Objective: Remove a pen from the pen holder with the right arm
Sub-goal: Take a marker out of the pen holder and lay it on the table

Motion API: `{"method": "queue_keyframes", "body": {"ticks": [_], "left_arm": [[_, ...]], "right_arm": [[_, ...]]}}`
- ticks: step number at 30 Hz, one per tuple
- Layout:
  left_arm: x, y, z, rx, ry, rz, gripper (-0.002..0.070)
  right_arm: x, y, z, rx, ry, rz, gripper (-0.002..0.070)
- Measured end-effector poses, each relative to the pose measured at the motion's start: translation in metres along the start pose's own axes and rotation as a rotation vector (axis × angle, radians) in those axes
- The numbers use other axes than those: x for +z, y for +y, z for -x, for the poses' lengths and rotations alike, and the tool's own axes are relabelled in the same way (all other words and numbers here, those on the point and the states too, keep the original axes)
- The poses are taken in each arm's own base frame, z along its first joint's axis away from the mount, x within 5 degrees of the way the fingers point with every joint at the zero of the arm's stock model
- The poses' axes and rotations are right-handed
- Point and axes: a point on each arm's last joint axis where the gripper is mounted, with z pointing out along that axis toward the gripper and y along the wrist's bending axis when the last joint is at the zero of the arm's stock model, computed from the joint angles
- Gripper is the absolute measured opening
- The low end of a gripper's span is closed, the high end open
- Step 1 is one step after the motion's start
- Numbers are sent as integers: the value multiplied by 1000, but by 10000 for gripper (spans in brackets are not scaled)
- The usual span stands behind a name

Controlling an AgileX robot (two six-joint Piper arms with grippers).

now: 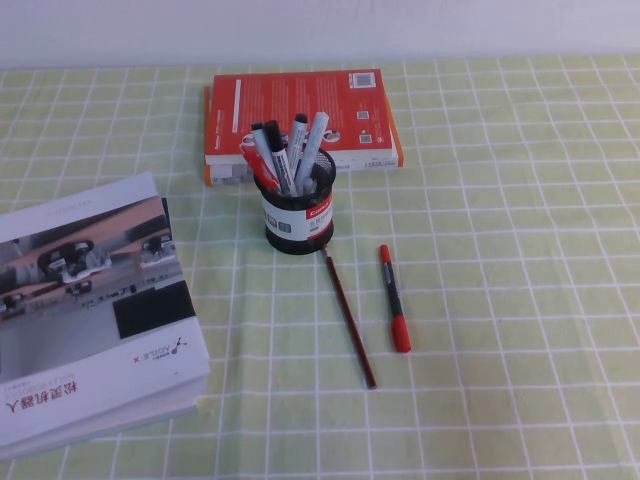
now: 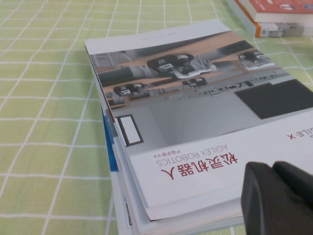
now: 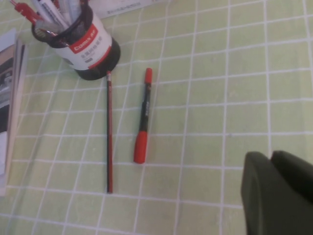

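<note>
1. The pen holder point(image 1: 297, 215), a black mesh cup with a white and red label, stands upright near the middle of the green checked surface point(image 1: 520, 200).
2. Several pens point(image 1: 290, 150) are in it: grey-barrelled markers with dark caps, plus something red at its left rim. All of them lean and stick out above the rim.
3. A red pen point(image 1: 394, 298) lies flat on the surface, just to the right of the holder and on the robot's side of it, not touching it.
4. A thin dark-red pencil point(image 1: 350, 322) lies beside that pen, apart from it. Its far end sits right against the foot of the holder.
5. An orange book point(image 1: 300, 120) lies flat behind the holder.
6. A stack of brochures point(image 1: 90, 310) sits at the left of the surface, well apart from the holder.
7. I see the right gripper point(image 3: 270, 159) only through its own wrist camera. Its jaws are clenched on nothing, and it hovers over bare cloth, well clear of the red pen, the pencil and the holder.
8. I see the left gripper point(image 2: 271, 169) only through its wrist camera too. It hangs over a corner of the top brochure. Its jaws lie together with no gap and nothing is between them.
</note>
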Motion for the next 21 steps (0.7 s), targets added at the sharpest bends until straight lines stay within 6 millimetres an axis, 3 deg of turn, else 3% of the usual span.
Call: {"method": "queue_keyframes", "body": {"ticks": [6,17,21], "left_arm": [[0,0,0,0,0,0,-5],[0,0,0,0,0,0,-5],[0,0,0,0,0,0,-5]], "right_arm": [[37,13,13,-66,26,59,-13],[121,101,16,-326,66,203,-9],[148,130,18,-446,68,239,32]]}}
